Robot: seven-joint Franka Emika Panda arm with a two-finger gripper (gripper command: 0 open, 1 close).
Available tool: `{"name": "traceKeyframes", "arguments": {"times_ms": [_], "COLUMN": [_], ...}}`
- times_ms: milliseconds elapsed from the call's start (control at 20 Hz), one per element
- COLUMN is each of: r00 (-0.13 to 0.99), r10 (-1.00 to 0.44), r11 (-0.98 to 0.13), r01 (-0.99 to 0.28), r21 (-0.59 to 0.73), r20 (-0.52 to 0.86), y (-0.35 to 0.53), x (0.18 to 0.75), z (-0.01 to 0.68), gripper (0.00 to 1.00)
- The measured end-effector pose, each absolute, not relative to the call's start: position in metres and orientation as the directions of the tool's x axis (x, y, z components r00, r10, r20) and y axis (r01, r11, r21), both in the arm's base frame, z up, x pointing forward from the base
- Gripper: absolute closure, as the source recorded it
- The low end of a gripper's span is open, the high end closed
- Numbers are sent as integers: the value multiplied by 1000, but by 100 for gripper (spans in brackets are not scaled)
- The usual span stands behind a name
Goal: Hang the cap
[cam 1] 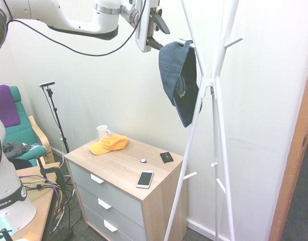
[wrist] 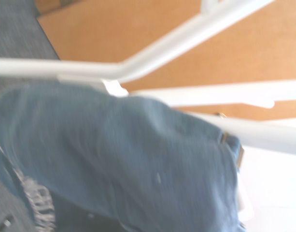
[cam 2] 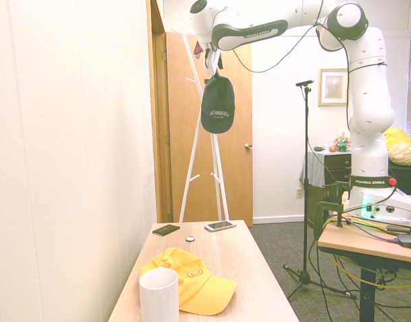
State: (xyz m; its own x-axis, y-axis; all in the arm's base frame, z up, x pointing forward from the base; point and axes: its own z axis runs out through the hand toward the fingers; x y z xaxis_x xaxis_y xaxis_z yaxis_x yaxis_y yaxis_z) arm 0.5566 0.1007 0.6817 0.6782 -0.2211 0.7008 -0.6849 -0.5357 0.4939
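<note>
I have the gripper [cam 1: 159, 33] at the upper part of the white coat stand [cam 1: 217, 95], with its two fingers standing apart. The navy cap [cam 1: 177, 75] hangs from an upper peg [cam 1: 185, 43] of the stand; its back strap is at the peg and its brim points downward. The lower finger is just beside the crown; I cannot tell whether they touch. In the second exterior view, the pale lettering [cam 2: 221, 114] on the cap's front is visible.

The wooden-topped dresser [cam 1: 124, 168] is located below, left of the stand in the first exterior view. On its top, that view shows the white mug [cam 1: 103, 131] and yellow cap [cam 1: 109, 144] at the left, the small round item [cam 1: 143, 160] between, and the dark flat item [cam 1: 166, 157] and phone [cam 1: 144, 179] toward the right, the phone nearer.
</note>
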Motion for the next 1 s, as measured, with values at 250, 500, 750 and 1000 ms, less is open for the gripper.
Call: {"name": "traceKeyframes", "arguments": {"times_ms": [250,500,750,1000], "r00": [708,741,752,742], "r10": [-409,-542,-623,-636], "r11": [-659,-749,-769,-760], "r01": [-665,-640,-640,-650], "r21": [350,171,11,-7], "r20": [575,397,214,212], "y": [125,145,150,153], "x": [539,525,535,539], "z": [701,720,705,699], "gripper": [0,0,0,0]}}
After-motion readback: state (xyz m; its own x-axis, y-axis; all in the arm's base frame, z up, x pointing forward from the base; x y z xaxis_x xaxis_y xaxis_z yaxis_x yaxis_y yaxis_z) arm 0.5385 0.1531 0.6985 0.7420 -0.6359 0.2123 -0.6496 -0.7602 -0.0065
